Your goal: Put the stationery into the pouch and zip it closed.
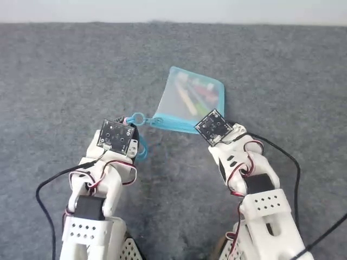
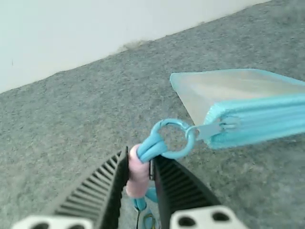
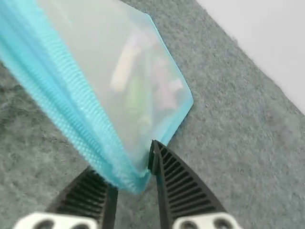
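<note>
A frosted pouch [image 1: 191,103] with blue edging lies mid-table, coloured stationery [image 1: 196,93] visible inside it. Its zipper band [image 2: 257,121] runs closed to the slider, where a blue ring pull [image 2: 172,139] carries a pink and blue strap [image 2: 139,168]. My left gripper [image 2: 139,176] is shut on that strap, just beside the pouch's near-left corner [image 1: 157,120]. My right gripper [image 3: 134,179] is shut on the pouch's near-right corner [image 3: 125,177], with the blue zipper edge [image 3: 57,109] between its black fingers [image 3: 178,186].
Grey carpet-like mat [image 1: 65,76] covers the table all round the pouch. A pale wall [image 2: 71,28] runs along the far edge. Black cables [image 1: 46,189] trail beside both arm bases near the front.
</note>
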You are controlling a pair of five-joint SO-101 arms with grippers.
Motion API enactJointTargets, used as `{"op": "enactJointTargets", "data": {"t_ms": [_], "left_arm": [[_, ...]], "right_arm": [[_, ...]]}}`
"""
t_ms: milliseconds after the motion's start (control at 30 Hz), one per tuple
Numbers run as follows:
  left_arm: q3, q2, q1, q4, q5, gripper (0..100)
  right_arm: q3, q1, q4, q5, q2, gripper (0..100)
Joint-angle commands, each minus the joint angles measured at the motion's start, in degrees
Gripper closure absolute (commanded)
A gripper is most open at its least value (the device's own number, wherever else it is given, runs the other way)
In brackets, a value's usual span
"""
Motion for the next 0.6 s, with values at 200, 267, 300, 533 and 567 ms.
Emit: {"op": "enactJointTargets", "data": {"t_ms": [200,267,300,533,567], "left_arm": [[2.2,-0.2,3.1,-2.2,-0.3,99],[2.9,-0.2,5.4,-2.2,-0.4,99],[3.0,-0.2,6.2,-2.2,-0.4,99],[3.4,-0.2,7.8,-1.8,-0.1,81],[3.5,-0.2,7.8,-1.8,-0.1,80]], "right_arm": [[0.1,0.9,11.9,0.2,0.5,98.6],[-2.6,-1.4,18.4,-0.7,0.5,98.5],[-4.3,-2.1,21.3,-2.4,0.5,98.5],[-12.4,-2.9,33.4,-8.7,0.5,87.7],[-12.7,-2.9,33.9,-8.7,0.5,85.3]]}}
